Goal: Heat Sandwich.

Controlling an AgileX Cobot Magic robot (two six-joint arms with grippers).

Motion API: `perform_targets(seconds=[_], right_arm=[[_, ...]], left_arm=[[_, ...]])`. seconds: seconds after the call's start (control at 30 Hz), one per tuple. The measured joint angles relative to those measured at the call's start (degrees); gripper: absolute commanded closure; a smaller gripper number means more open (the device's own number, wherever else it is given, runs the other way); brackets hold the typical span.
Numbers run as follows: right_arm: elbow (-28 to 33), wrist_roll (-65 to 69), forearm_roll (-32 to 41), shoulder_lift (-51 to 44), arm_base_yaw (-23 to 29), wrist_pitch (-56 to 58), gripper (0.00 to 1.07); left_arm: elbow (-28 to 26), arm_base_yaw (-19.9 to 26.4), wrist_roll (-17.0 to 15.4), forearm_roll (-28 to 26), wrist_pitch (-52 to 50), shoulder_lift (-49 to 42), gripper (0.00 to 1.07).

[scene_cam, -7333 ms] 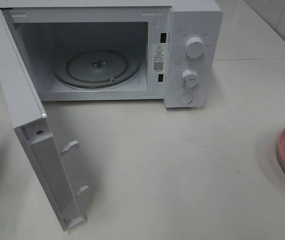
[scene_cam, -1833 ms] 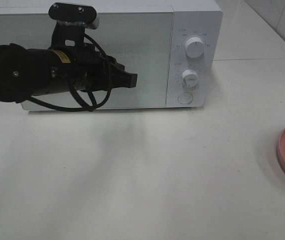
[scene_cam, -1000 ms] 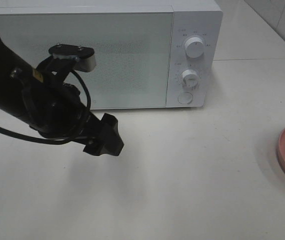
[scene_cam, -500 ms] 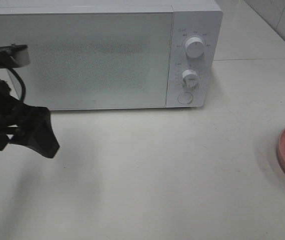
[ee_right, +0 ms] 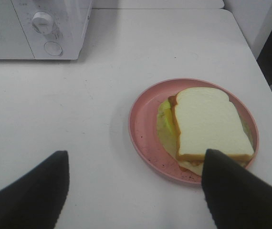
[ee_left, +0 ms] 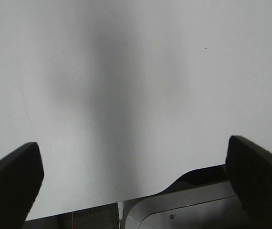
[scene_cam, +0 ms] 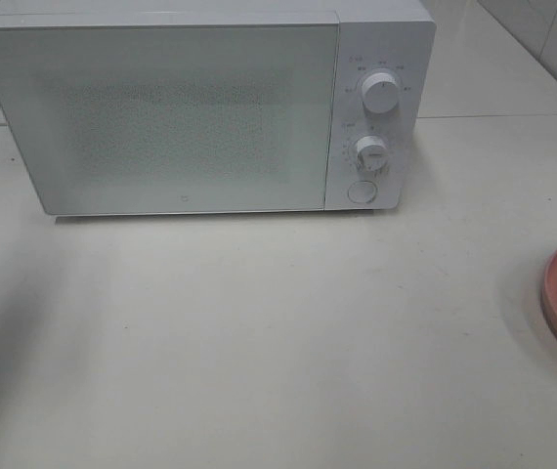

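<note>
White-bread sandwich (ee_right: 211,122) sits on round pink plate (ee_right: 143,125), at 4 o'clock from closed white microwave (scene_cam: 200,107). Left gripper (ee_left: 136,176) wide open, empty; right gripper (ee_right: 136,191) open, empty, above plate.

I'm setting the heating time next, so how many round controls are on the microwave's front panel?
3, stacked on the microwave panel right of the closed door: upper knob, lower knob, and a flat round button beneath them. None appear hidden.

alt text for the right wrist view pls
A white-bread sandwich lies on a round pink plate on a white table. The open right gripper's dark fingers frame the foreground; a closed white microwave stands at the far corner.
</note>
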Motion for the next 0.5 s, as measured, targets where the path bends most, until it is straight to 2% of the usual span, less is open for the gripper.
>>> perform_targets(seconds=[0.1,0.13,0.2,0.3,0.5], right_arm=[[0.00,0.00,0.00,0.00,0.00,0.00,0.33],[0.00,0.00,0.00,0.00,0.00,0.00,0.33],[0.00,0.00,0.00,0.00,0.00,0.00,0.33],[0.00,0.00,0.00,0.00,0.00,0.00,0.33],[0.00,0.00,0.00,0.00,0.00,0.00,0.33]], left_arm=[[0.00,2.46,-1.38,1.38,0.74,-1.66,0.07],[0.00,3.09,-2.75,2.92,1.26,-3.15,0.07],[0.00,3.09,-3.27,3.78,1.60,-3.95,0.07],[0.00,3.09,-5.67,6.88,2.41,-8.88,0.07],[0.11,3.09,-6.42,8.02,2.52,-17.70,0.07]])
